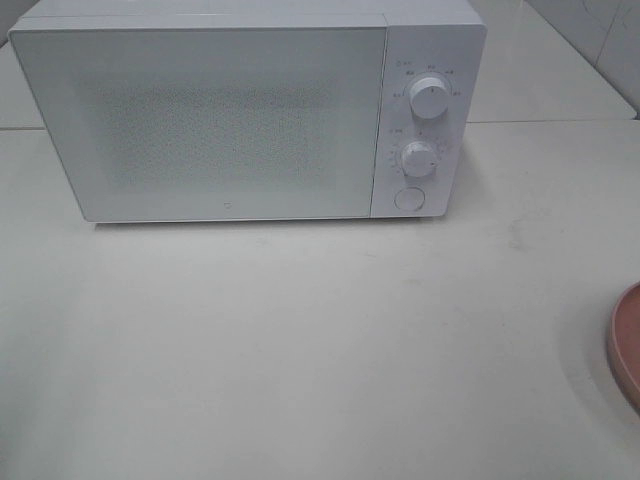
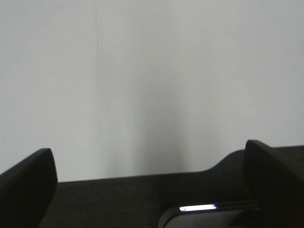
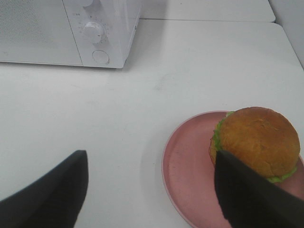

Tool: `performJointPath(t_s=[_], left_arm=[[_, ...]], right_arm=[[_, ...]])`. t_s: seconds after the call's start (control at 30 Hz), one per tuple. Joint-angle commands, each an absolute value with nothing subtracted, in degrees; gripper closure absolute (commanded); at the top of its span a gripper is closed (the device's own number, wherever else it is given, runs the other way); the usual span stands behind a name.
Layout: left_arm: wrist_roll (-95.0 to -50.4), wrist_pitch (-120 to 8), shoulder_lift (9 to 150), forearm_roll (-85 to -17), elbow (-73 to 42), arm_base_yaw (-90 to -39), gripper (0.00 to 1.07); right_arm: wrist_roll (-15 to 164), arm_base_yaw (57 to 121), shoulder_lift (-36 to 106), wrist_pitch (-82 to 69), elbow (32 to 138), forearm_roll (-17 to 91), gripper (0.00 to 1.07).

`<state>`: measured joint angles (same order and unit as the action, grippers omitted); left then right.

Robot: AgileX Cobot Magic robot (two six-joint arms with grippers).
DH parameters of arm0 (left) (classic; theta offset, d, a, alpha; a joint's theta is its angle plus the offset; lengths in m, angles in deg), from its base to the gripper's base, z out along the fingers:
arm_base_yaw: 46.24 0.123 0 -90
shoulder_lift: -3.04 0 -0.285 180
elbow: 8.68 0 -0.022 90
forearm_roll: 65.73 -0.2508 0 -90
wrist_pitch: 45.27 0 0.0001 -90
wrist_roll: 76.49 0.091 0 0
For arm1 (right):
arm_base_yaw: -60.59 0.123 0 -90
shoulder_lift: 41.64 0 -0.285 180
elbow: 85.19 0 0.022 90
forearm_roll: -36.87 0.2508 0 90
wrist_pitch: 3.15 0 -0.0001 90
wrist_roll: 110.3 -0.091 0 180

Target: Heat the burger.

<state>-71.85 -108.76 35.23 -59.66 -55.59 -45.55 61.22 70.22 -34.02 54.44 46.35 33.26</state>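
The burger, with a glossy brown bun and green lettuce, sits on a round pink plate in the right wrist view. My right gripper hovers open beside it with nothing between its dark fingers. One finger stands in front of the burger's near side. The white microwave stands at the back of the table with its door closed. The left wrist view shows my left gripper wide open and empty over a bare white surface. Neither gripper shows in the exterior high view, and there only the plate's rim is visible.
The microwave's control panel has two round knobs and a round button below them. White tabletop lies between the microwave and the plate. A seam runs across the table behind the microwave.
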Motion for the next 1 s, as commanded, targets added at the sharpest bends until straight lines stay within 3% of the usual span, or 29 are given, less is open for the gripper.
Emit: performJointPath(t_s=[0.03, 0.47, 0.6, 1.0], left_arm=[[-72.13, -106.75, 30.13, -59.78, -56.22, -45.50, 0.07], [-72.13, -106.69, 13.98, -58.23, -56.22, -44.81, 0.07], [-72.13, -106.69, 8.82, -58.23, -56.22, -39.48, 0.07], [-72.13, -106.64, 9.22, -57.77, -56.27, -38.91, 0.07]], right_arm=[[61.67, 69.87, -35.74, 54.09, 46.18, 33.49, 0.35], [61.67, 69.87, -35.74, 54.09, 46.18, 33.49, 0.35], [61.67, 69.87, -35.74, 54.09, 46.18, 33.49, 0.35], [61.67, 69.87, -35.74, 54.09, 46.18, 33.49, 0.35]])
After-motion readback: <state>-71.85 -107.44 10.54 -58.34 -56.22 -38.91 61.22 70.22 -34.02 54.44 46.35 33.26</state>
